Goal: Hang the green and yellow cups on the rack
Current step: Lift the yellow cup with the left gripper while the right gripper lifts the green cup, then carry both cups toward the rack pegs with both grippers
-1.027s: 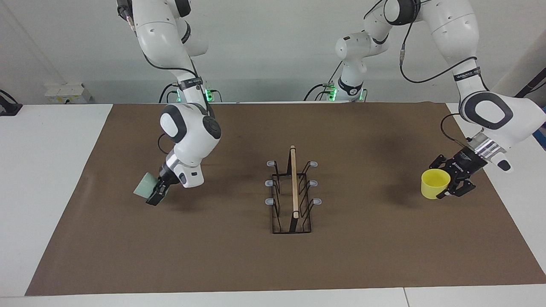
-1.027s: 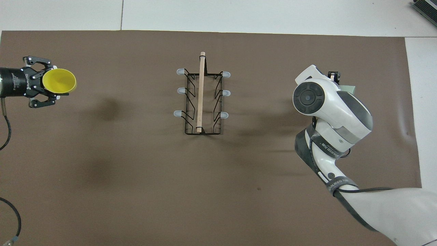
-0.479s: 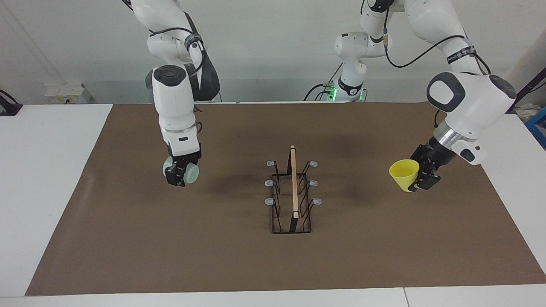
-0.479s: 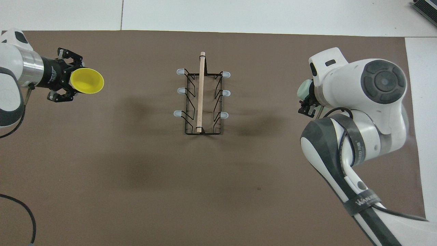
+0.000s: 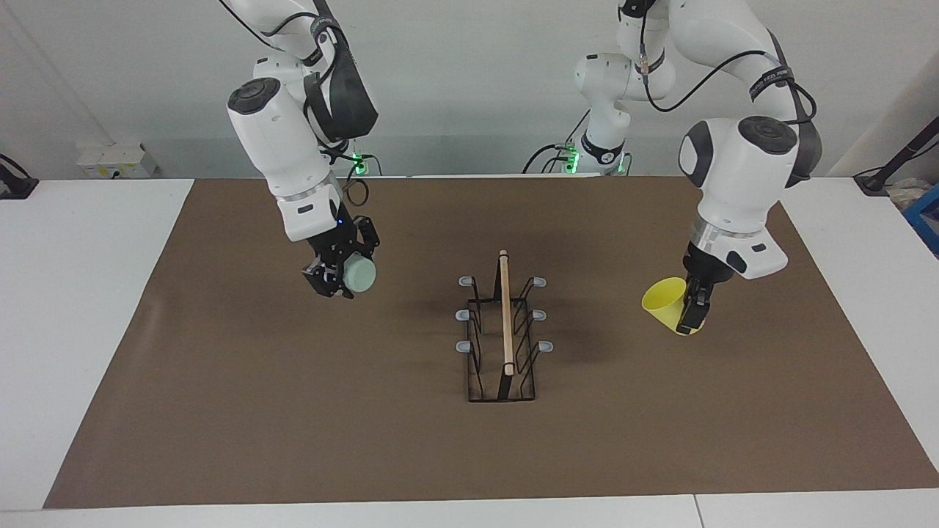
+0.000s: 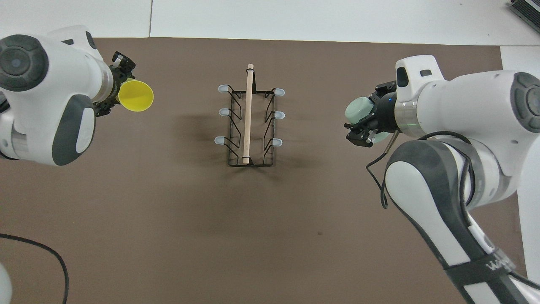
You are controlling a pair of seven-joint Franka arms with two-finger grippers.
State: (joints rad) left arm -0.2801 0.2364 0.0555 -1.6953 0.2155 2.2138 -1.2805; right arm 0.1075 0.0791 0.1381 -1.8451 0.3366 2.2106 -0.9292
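The black wire rack (image 5: 505, 323) with its wooden rod stands on the middle of the brown mat; it also shows in the overhead view (image 6: 249, 114). My left gripper (image 5: 688, 314) is shut on the yellow cup (image 5: 664, 302) and holds it tilted, mouth toward the rack, above the mat toward the left arm's end; the gripper (image 6: 116, 90) and cup (image 6: 136, 96) also show from overhead. My right gripper (image 5: 334, 282) is shut on the pale green cup (image 5: 359, 273) in the air beside the rack, at the right arm's end; from overhead the gripper (image 6: 367, 114) holds the cup (image 6: 358, 109) lying sideways.
The brown mat (image 5: 293, 411) covers most of the white table (image 5: 73, 293). All six grey-tipped prongs (image 5: 464, 314) of the rack are bare.
Both arms have lifted their cups off the mat and carried them inward toward the rack. The cups have been turned. The rack has not moved.
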